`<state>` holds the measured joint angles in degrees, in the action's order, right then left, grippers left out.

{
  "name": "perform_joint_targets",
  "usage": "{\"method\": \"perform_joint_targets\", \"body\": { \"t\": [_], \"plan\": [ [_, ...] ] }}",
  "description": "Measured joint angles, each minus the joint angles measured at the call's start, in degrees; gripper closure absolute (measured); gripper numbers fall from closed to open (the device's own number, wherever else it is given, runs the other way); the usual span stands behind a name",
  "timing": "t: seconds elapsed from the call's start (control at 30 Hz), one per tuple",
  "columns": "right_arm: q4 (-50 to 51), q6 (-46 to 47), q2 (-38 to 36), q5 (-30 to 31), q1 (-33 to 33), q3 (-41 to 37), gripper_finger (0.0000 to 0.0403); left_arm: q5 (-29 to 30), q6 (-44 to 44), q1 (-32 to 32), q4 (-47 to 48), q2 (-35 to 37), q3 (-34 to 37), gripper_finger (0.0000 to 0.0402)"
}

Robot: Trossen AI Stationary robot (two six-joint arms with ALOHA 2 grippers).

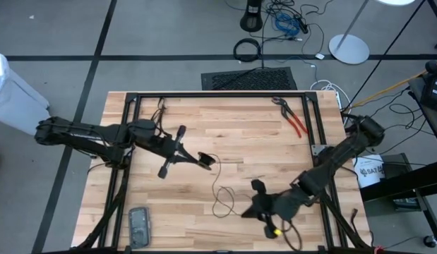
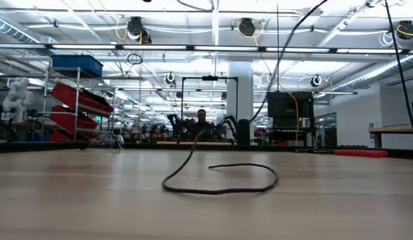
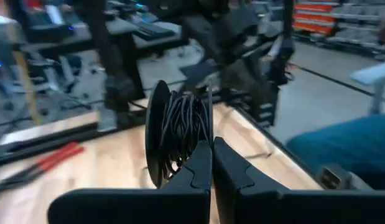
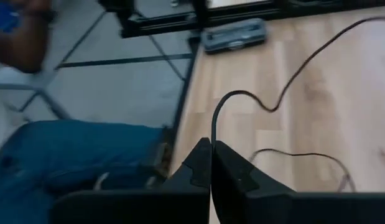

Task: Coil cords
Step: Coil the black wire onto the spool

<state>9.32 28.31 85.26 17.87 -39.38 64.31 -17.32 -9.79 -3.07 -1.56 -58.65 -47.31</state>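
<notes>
Across the middle of the pale wooden table [image 1: 225, 141], the thin black cord [image 1: 219, 189] trails in loose curves from the left gripper [image 1: 206, 160] toward the right gripper [image 1: 250, 209]. Left gripper, near table centre: fingers pressed together on a black spool [image 3: 173, 134] wound with cord. Right gripper, toward the near edge: fingers together, clamped on the cord, which arcs up out of the fingertips. Low view shows one flat loop of cord lying on the wood. Red-handled pliers [image 1: 294, 120] lie at the far right corner; a grey flat case [image 1: 139, 226] sits at the near left edge. White bucket [image 1: 369, 170] beside the table carries blue lettering, too small to read.
</notes>
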Motion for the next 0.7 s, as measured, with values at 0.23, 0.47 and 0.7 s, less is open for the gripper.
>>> {"method": "perform_joint_targets", "body": {
  "t": [0.23,0.47,0.7],
  "plan": [
    [12.7,4.2,-0.1,0.4,-5.4,8.9,0.0403,7.1,-0.1,0.0,0.6,3.4,0.0,0.0400],
    [23.0,4.0,0.0,6.6,-11.0,18.8,0.0403,7.1,0.4,0.0,1.7,6.8,0.0,0.0400],
    [25.1,-1.7,0.0,10.9,-13.7,25.9,0.0403,7.2,1.5,0.0,5.1,6.9,0.0,0.0400]
  ]
}}
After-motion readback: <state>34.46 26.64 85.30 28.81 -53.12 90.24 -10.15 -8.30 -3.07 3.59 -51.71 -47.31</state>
